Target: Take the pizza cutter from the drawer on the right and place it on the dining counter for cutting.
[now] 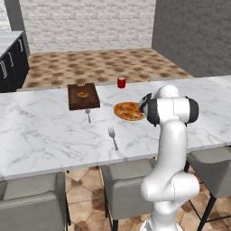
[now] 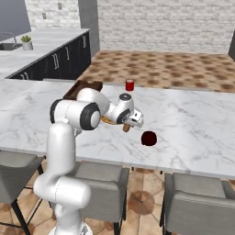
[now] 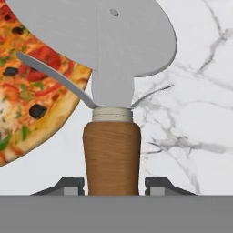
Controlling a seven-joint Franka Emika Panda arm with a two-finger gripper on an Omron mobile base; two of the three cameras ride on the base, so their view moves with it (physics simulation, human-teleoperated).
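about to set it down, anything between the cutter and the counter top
Nothing visible does. The gripper holds the pizza cutter by its handle above bare marble of the dining counter; the pizza lies just beside, under the wheel's edge.

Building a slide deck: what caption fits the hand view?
Gripper holds the pizza cutter by its wooden handle above the dining counter, beside the pizza.

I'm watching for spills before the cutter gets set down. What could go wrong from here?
1. The cutter hangs beside the pizza, its wheel overlapping the crust in the hand view; lowered here, it might land on the pizza rather than bare counter.
2. The gripper holds only the handle, so the cutter may tip on release.
3. A dark red ball lies nearby and could be knocked.
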